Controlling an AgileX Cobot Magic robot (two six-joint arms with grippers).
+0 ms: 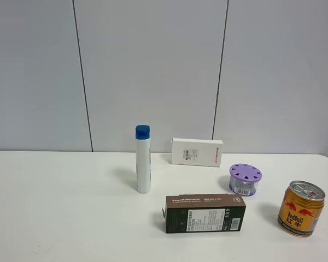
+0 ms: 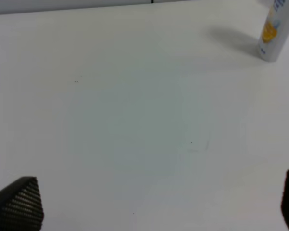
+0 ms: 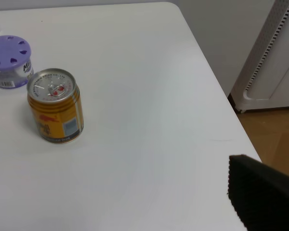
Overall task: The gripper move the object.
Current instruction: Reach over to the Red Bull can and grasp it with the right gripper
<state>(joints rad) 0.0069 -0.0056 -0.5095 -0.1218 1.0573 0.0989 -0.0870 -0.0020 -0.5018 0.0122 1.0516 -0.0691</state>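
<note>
The gold drink can (image 1: 301,216) with the red bulls logo and silver top stands upright at the front right of the white table (image 1: 60,207). It also shows in the right wrist view (image 3: 55,107), well away from the one black finger (image 3: 262,197) of my right gripper that is visible. That finger sits far off to the side, with nothing held. My left gripper (image 2: 154,207) is open and empty over bare table, its two fingertips far apart. Neither gripper shows in the exterior high view.
A purple-lidded round container (image 1: 245,179) stands just behind and left of the can. A dark box (image 1: 205,213), a white box (image 1: 197,152) and a white tube with a blue cap (image 1: 143,159) stand mid-table. The table's right edge (image 3: 216,82) borders a white perforated stand (image 3: 274,62).
</note>
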